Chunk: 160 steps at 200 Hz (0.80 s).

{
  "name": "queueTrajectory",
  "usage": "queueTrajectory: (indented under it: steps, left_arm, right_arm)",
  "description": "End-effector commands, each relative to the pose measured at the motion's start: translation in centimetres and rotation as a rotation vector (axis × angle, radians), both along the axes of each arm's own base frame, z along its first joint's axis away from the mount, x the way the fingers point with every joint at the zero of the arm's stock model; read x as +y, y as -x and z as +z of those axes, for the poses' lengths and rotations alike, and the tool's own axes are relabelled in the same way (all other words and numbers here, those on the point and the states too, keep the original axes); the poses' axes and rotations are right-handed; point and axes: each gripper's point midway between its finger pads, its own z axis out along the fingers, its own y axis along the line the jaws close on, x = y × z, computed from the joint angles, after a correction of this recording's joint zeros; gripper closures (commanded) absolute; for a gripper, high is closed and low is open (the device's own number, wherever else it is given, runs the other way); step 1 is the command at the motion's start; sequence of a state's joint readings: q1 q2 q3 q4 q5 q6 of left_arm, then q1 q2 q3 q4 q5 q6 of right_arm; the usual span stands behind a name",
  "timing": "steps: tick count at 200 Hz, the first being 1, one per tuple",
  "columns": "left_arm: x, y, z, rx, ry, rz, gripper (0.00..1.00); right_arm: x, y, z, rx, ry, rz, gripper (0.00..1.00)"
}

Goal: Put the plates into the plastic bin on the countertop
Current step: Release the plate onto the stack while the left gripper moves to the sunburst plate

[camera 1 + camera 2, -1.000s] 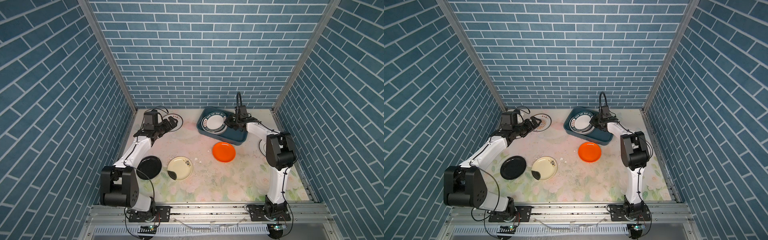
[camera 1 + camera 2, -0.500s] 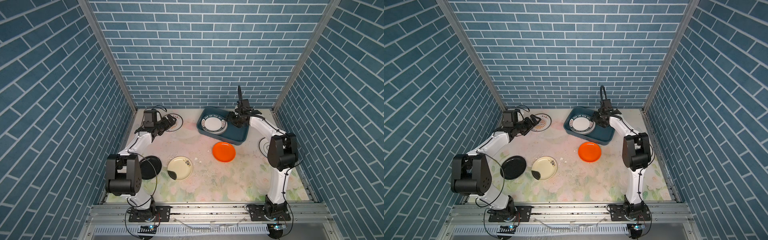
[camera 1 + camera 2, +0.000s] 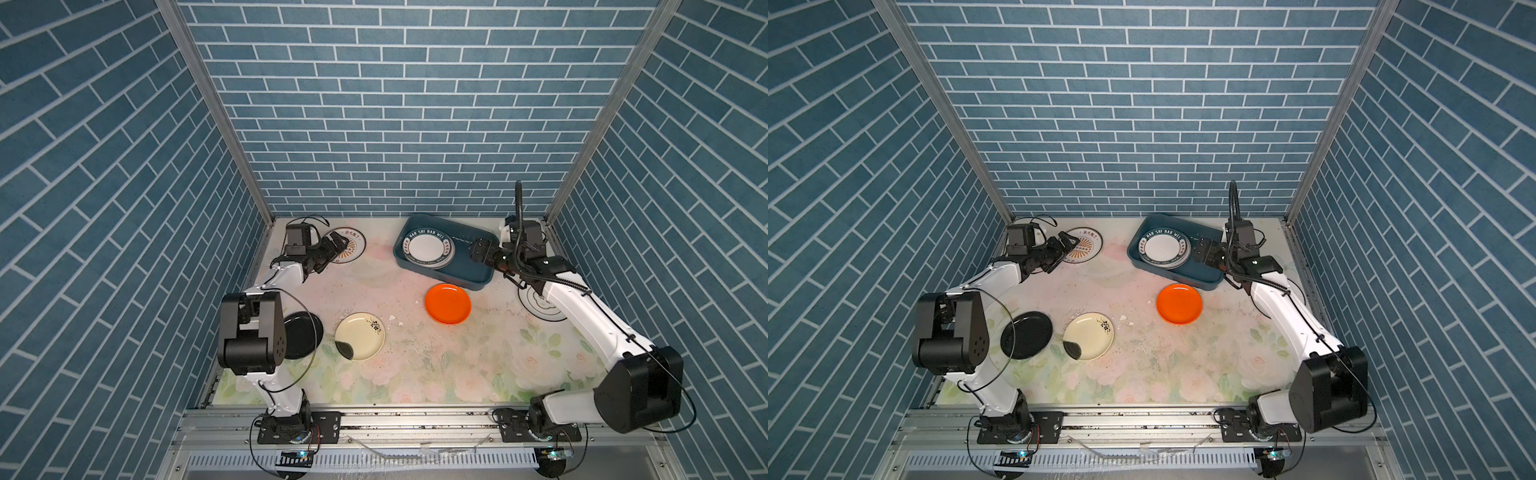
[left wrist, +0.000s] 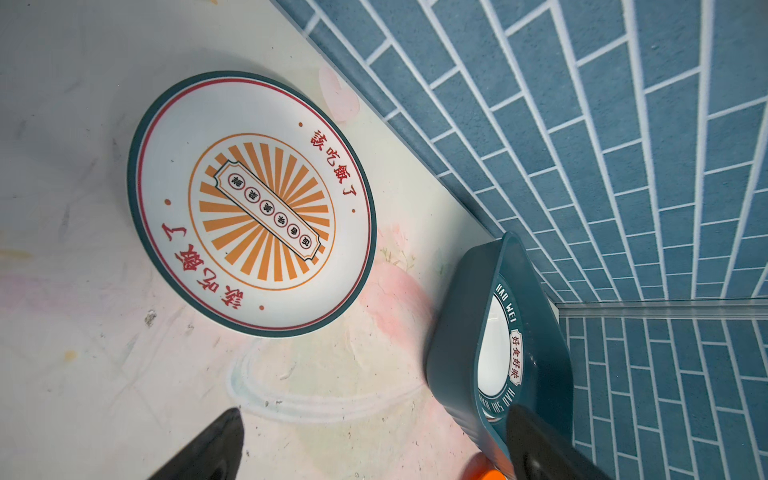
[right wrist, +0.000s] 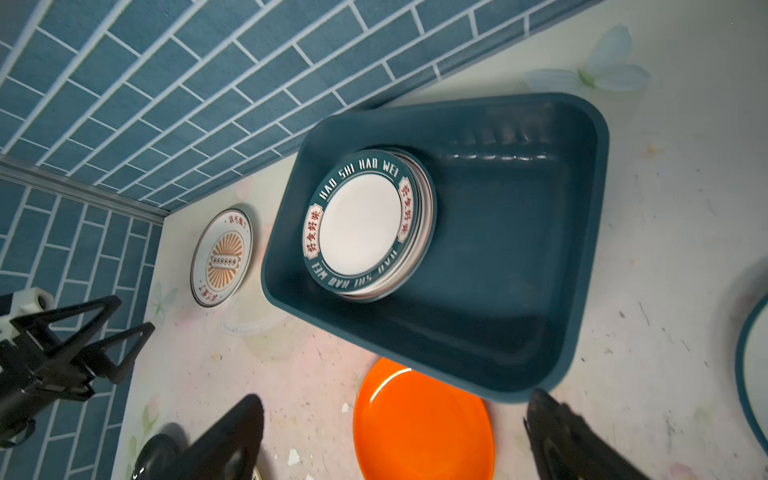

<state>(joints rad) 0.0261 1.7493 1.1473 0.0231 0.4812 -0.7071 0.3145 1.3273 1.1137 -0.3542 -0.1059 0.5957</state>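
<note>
A: Top views?
B: In both top views my left claw [image 3: 340, 242] is spread wide and empty, at the sunburst plate [image 3: 355, 250] in the far left corner. My right claw [image 3: 474, 250] is wide too, empty, over the right end of the plastic bin [image 3: 465, 268]. The lettered plates [image 3: 428, 248] are stacked in the bin's left half. Orange plate [image 3: 447, 303], cream plate [image 3: 359, 336] and black plate [image 3: 303, 334] lie on the bench [image 3: 436, 365]. The clover plate [image 3: 534, 305] is partly under my right arm.
A: Left wrist?
B: Sunburst plate flat on the bench, ahead of the fingers [image 4: 208, 449], no contact.
A: Right wrist?
B: Bin's other half is bare. Orange plate sits just beside the bin's near wall.
</note>
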Motion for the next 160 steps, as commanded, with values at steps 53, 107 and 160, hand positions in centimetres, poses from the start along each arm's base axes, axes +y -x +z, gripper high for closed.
queueTrajectory:
  steps: [53,107,160]
  left_arm:
    - [2.3,-1.9,-2.5,0.016,0.005,0.062,0.00]
    - [2.7,-4.3,-4.5,0.018,0.031,0.090,0.06]
    - [2.6,-6.2,-7.3,0.027,0.127,0.120,0.22]
  right_arm:
    - [-4.4,2.6,3.0,-0.176,0.007,-0.149,0.02]
    - [-4.1,3.1,3.7,-0.185,-0.019,-0.128,0.02]
    - [-4.2,2.6,2.4,-0.148,0.000,-0.135,0.02]
